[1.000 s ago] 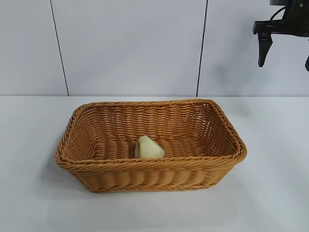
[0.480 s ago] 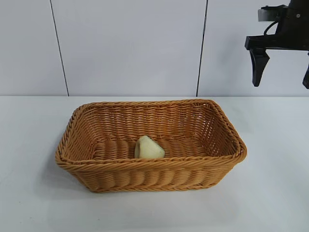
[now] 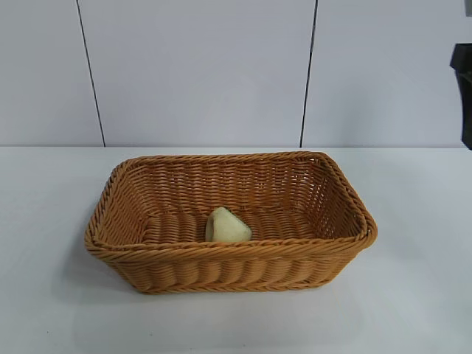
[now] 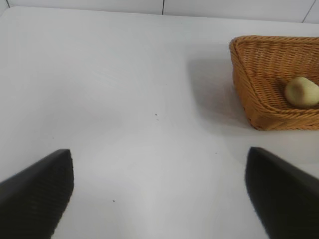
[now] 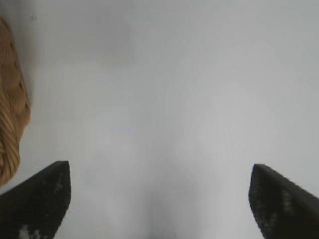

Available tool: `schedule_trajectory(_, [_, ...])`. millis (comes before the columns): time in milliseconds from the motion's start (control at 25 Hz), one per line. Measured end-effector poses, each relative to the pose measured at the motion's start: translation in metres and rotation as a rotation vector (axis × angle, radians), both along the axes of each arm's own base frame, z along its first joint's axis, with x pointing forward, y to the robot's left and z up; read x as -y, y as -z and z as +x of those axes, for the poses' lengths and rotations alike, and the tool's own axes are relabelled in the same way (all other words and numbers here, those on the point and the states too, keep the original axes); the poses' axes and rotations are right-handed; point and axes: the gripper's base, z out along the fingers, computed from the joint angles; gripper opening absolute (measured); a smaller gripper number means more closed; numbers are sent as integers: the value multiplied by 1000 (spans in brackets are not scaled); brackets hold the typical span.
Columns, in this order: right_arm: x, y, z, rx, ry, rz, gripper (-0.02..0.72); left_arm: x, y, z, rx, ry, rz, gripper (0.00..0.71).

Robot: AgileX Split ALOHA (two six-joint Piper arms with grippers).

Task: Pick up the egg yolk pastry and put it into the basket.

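Note:
The egg yolk pastry (image 3: 227, 226), a pale yellowish lump, lies inside the orange-tan wicker basket (image 3: 147, 254) near its front wall. It also shows in the left wrist view (image 4: 301, 91) inside the basket (image 4: 249, 84). My right gripper (image 5: 159, 172) is open and empty over bare table beside a basket corner (image 5: 11, 124); in the exterior view only one dark finger (image 3: 464, 88) shows at the right edge, high above the table. My left gripper (image 4: 159, 172) is open and empty over bare table, well away from the basket, and is out of the exterior view.
The white table (image 3: 59, 310) surrounds the basket on all sides. A grey panelled wall (image 3: 199, 74) stands behind it.
My right gripper has moved down, then to the right, almost out of the exterior view. The pastry and basket have not moved.

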Motion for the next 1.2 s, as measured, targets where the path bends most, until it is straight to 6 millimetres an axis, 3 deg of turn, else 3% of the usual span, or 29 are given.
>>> schedule_trajectory(200, [4,6,-65,14,-33,-3,695,0,0,0,0,0,0,669])
schedule_trajectory(600, [4,35,-160,261,-122,51,695,0,0,0,0,0,0,669])
schedule_trajectory(880, [5,19,-198,496,-135,67,695,0,0,0,0,0,0,669])
schedule_trajectory(1200, [6,9,-223,670,-141,69,695,0,0,0,0,0,0,669])
